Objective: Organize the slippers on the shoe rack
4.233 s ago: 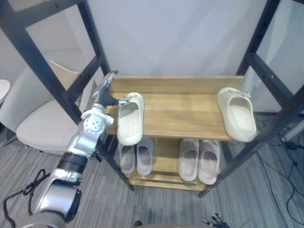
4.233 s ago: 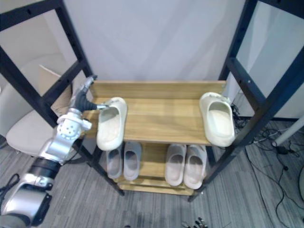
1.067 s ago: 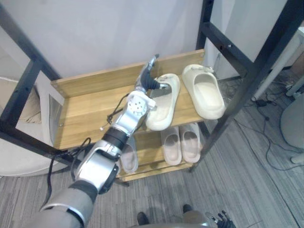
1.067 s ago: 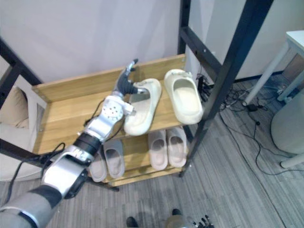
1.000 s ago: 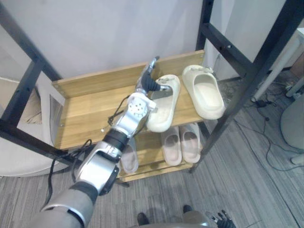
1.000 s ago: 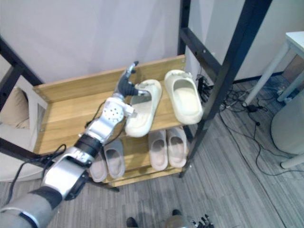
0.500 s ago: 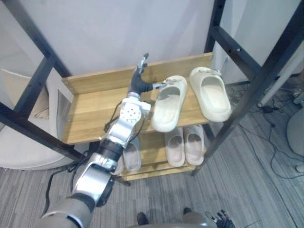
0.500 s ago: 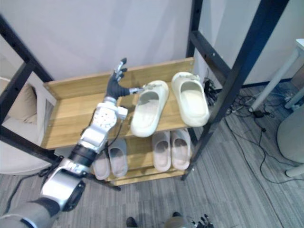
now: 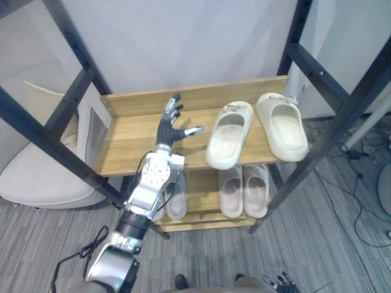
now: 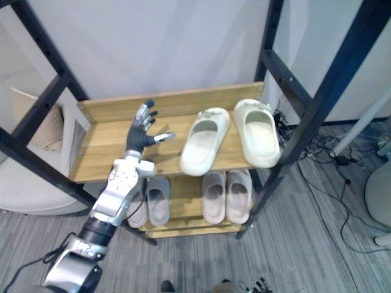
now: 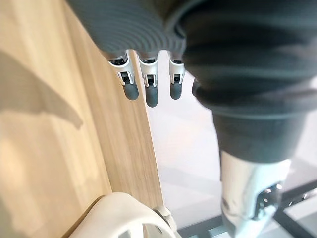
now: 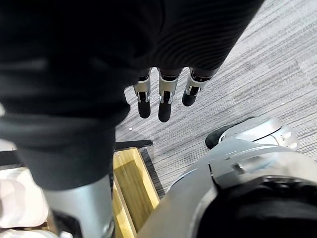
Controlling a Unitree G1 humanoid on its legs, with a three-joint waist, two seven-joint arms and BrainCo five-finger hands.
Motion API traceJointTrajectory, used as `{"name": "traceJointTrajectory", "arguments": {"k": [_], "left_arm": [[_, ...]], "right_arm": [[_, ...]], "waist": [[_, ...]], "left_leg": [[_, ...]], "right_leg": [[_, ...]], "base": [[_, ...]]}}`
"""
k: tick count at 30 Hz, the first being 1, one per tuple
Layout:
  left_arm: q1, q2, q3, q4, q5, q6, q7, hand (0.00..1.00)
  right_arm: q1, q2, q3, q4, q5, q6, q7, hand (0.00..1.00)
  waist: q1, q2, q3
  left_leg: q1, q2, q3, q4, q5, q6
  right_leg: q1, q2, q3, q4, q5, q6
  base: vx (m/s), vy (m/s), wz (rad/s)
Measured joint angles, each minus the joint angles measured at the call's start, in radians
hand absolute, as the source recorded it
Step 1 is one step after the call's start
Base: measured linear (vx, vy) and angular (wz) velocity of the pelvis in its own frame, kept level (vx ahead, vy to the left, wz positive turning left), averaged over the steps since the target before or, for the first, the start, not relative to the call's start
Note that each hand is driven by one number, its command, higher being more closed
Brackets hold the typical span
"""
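Hovering over the bare stretch of the shoe rack's top shelf (image 9: 131,140), the left hand (image 9: 171,126) has its fingers spread and holds nothing. At its three o'clock lies the near cream slipper (image 9: 227,135), just beside the far cream slipper (image 9: 283,126). Their toes are close, but the near one's heel swings toward seven o'clock and pokes past the front edge. Pairing looks nearly done; next I'd expect a nudge on that heel, square and back. The right hand (image 12: 161,101) hangs low over the floor, fingers relaxed.

Head stereo above shoe rack (image 9: 134,137)
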Motion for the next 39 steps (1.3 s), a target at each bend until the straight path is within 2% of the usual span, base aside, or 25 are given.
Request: {"name": "traceJointTrajectory", "arguments": {"k": [7, 11, 17, 28, 32, 39], "left_arm": [[0.095, -0.005, -0.089, -0.015, -0.061, 0.0, -0.048, 0.0], [0.103, -0.008, -0.131, -0.016, -0.082, 0.0, -0.084, 0.0], [0.102, -0.014, -0.188, -0.011, -0.098, 0.0, -0.1, 0.0], [0.0, -0.061, -0.313, 0.087, -0.097, -0.003, -0.105, 0.0], [-0.061, -0.096, -0.335, 0.154, -0.097, -0.004, -0.104, 0.0], [-0.135, -0.107, -0.347, 0.242, -0.096, -0.007, -0.075, 0.0]], "right_arm": [[0.009, -0.002, 0.009, 0.004, 0.0, 0.002, -0.001, 0.0], [0.008, -0.006, 0.03, 0.011, 0.0, 0.002, -0.002, 0.0], [0.004, -0.005, 0.03, 0.035, 0.0, 0.001, -0.002, 0.0], [0.004, -0.007, 0.037, 0.037, 0.001, 0.001, -0.002, 0.0], [0.001, -0.008, 0.037, 0.038, 0.001, 0.001, -0.003, 0.0], [0.0, -0.008, 0.037, 0.039, 0.001, 0.002, -0.009, 0.0]], "waist": [[0.011, -0.006, -0.007], [0.012, -0.016, -0.022], [0.012, -0.023, -0.039], [0.007, -0.031, -0.043], [-0.002, -0.033, -0.042], [-0.01, -0.035, -0.041]], "left_leg": [[0.0, -0.002, -0.022, 0.0, 0.001, 0.0], [-0.002, -0.003, -0.033, -0.003, 0.003, -0.002], [0.0, -0.004, -0.04, -0.012, 0.009, -0.002], [0.0, -0.003, -0.039, -0.013, 0.011, -0.002], [-0.001, -0.003, -0.035, -0.014, 0.011, -0.002], [-0.002, 0.001, -0.028, -0.014, 0.008, -0.006]], "right_leg": [[0.015, -0.001, -0.022, -0.008, -0.002, 0.002], [0.018, -0.001, -0.032, -0.008, -0.006, 0.001], [0.02, -0.001, -0.042, -0.009, -0.008, 0.002], [0.019, -0.001, -0.043, -0.014, -0.008, 0.003], [0.015, -0.001, -0.038, -0.015, -0.008, 0.003], [0.014, 0.001, -0.031, -0.021, -0.008, 0.003]], "base": [[0.0, -0.005, 0.09], [0.0, -0.007, 0.07], [0.0, -0.005, 0.04], [0.0, 0.0, 0.0], [0.0, 0.0, -0.03], [0.0, 0.0, -0.01]]}}
